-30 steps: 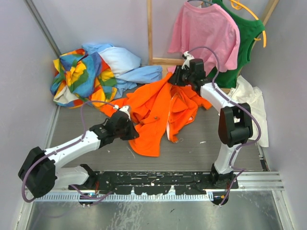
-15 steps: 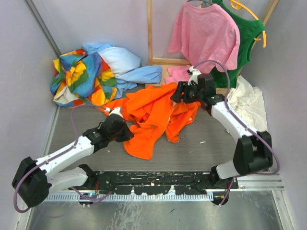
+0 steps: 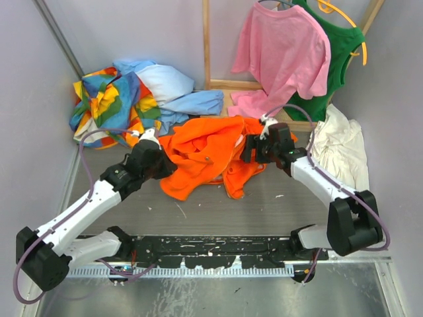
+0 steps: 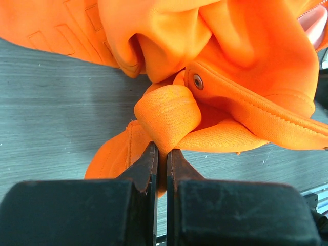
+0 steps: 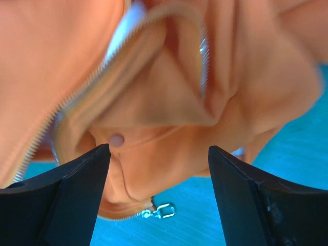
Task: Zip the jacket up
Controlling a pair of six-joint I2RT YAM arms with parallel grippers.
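Note:
The orange jacket (image 3: 205, 155) lies crumpled in the middle of the table, unzipped. My left gripper (image 3: 160, 162) is shut on a fold of its orange fabric (image 4: 166, 115) at the left side; a metal snap (image 4: 197, 81) shows just beyond. My right gripper (image 3: 250, 150) is open over the jacket's right side, the fabric (image 5: 169, 102) between the spread fingers. A silver zipper pull (image 5: 163, 209) hangs at the jacket's edge below, and zipper teeth (image 5: 72, 107) run up the left of that view.
A multicoloured patchwork garment (image 3: 109, 105) and pale blue cloth (image 3: 175, 92) lie at the back left. A pink T-shirt (image 3: 281, 49) and a green top (image 3: 337, 53) hang at the back right. A white cloth (image 3: 340, 145) lies at the right wall.
My left gripper has pulled the jacket's left part up and leftward. My right gripper has come nearer and lower over the jacket's right side. The jacket is more bunched up.

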